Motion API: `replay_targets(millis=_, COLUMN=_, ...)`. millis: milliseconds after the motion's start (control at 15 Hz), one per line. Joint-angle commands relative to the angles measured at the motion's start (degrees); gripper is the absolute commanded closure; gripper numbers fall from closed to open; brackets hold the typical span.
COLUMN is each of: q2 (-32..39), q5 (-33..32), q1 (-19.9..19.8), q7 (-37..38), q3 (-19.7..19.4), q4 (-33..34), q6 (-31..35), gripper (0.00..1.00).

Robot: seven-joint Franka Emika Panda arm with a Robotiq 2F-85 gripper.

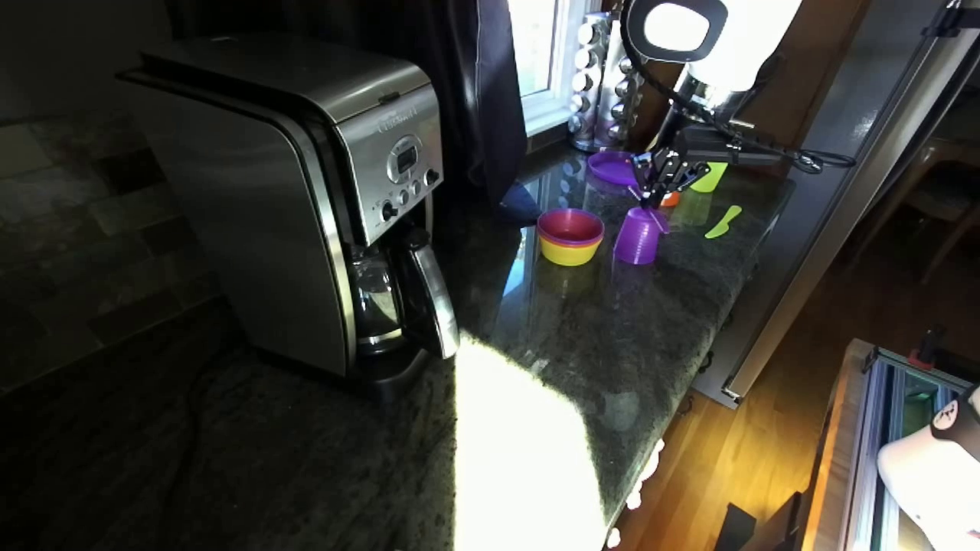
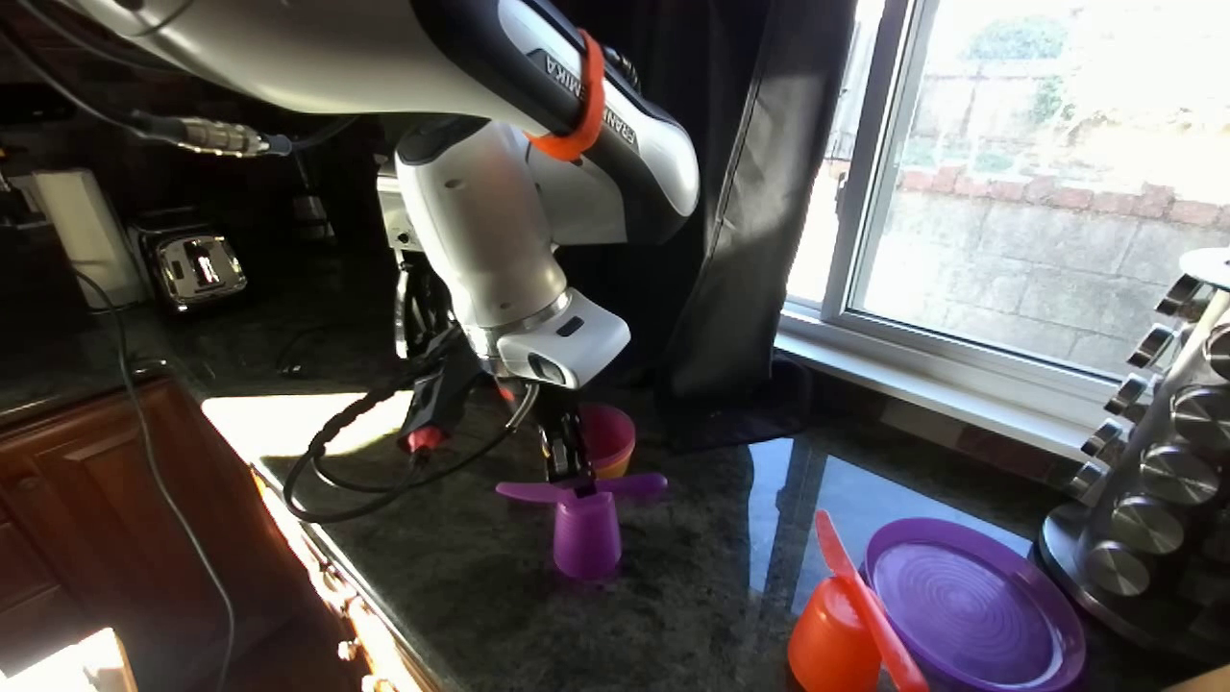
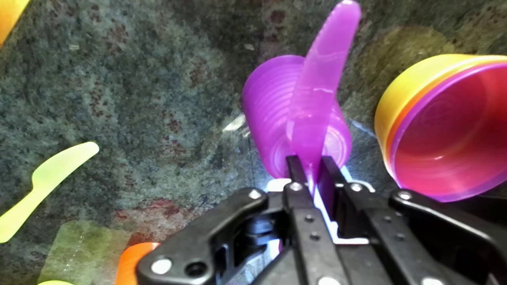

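Holding a purple knife [image 3: 323,79] between its narrowed jaws, the gripper [image 3: 311,164] stands directly over an upturned purple cup [image 2: 587,538] on the bench [image 2: 682,625]. Contact between knife and cup cannot be confirmed. Nested bowls [image 3: 439,130] sit beside the cup; a green knife [image 3: 51,176] lies apart.

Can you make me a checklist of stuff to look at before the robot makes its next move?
1. Purple knife between the fingertips of the tool: ok, they stand close on either side.
2. Tool squeezing the purple knife firmly: cannot tell.
3. Purple cup not tipped over: ok, it stands upside down on the counter.
4. Purple knife lifted clear of the purple cup: cannot tell; it crosses the top, but touching or not is unclear.
5. Bowls apart from the purple cup: ok, there is a gap.
6. Green knife away from the tool: ok, it lies off to the side.
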Motion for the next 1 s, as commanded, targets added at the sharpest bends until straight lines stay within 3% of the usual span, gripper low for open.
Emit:
replay_targets(millis=0, q2=-2.1, q5=1.2, q1=1.1, q7=-0.2, q3=-1.7, q4=-0.8, q6=-2.1, gripper=0.96)
replay_targets(millis=133, q2=-1.5, q5=0.1, q1=0.2, q7=0.8, q3=-0.4, q4=-1.0, q6=-1.8, gripper=0.96)
replay_targets(millis=267, q2=-2.4, q5=1.4, q1=1.8, q7=-0.4, q3=-2.6, q4=-0.8, q6=-2.3, gripper=0.96)
replay_targets(millis=400, q2=-1.6, q5=0.1, q1=0.6, q7=0.7, q3=-0.9, q4=-1.0, q6=-1.8, gripper=0.96)
replay_targets(millis=533, q2=-2.5, q5=1.5, q1=2.6, q7=-0.5, q3=-3.4, q4=-0.7, q6=-2.3, gripper=0.96)
replay_targets(millis=600, q2=-1.6, q5=0.0, q1=1.3, q7=0.8, q3=-1.5, q4=-0.9, q6=-1.8, gripper=0.96)
replay_targets(millis=933, q2=-1.4, q5=0.1, q1=1.3, q7=0.6, q3=-1.5, q4=-0.7, q6=-1.9, gripper=0.96)
